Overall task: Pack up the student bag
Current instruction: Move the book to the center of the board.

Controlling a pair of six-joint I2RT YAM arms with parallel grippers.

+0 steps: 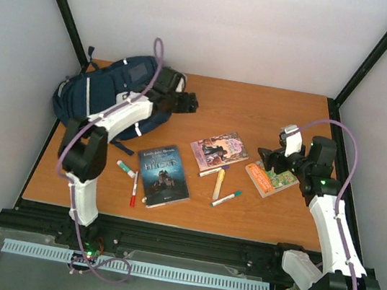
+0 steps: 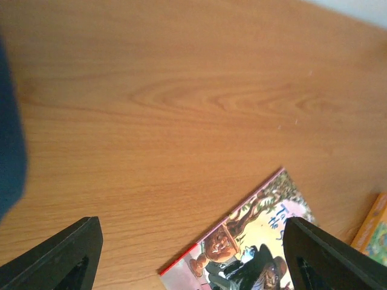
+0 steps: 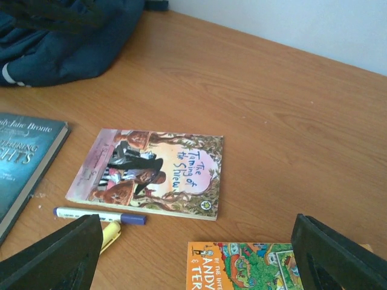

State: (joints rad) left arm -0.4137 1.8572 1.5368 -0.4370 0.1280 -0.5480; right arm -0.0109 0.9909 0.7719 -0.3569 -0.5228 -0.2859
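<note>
The navy student bag (image 1: pixel 102 95) lies at the far left of the table, and its edge shows in the right wrist view (image 3: pixel 66 42). My left gripper (image 1: pixel 185 102) is open and empty just right of the bag, above bare wood. The pink book (image 1: pixel 219 151) lies mid-table and shows in both wrist views (image 2: pixel 254 241) (image 3: pixel 154 172). The dark blue book (image 1: pixel 163 175) lies near the front. My right gripper (image 1: pixel 273 160) is open and empty over the orange book (image 1: pixel 271 178), whose top edge shows in the right wrist view (image 3: pixel 248 266).
Pens lie loose on the table: a green-capped one (image 1: pixel 126 169), a red one (image 1: pixel 134 189), a yellow one (image 1: pixel 218 184) and a green-tipped one (image 1: pixel 226 198). A blue-capped marker (image 3: pixel 100 214) lies below the pink book. Black frame posts stand at the table's back corners.
</note>
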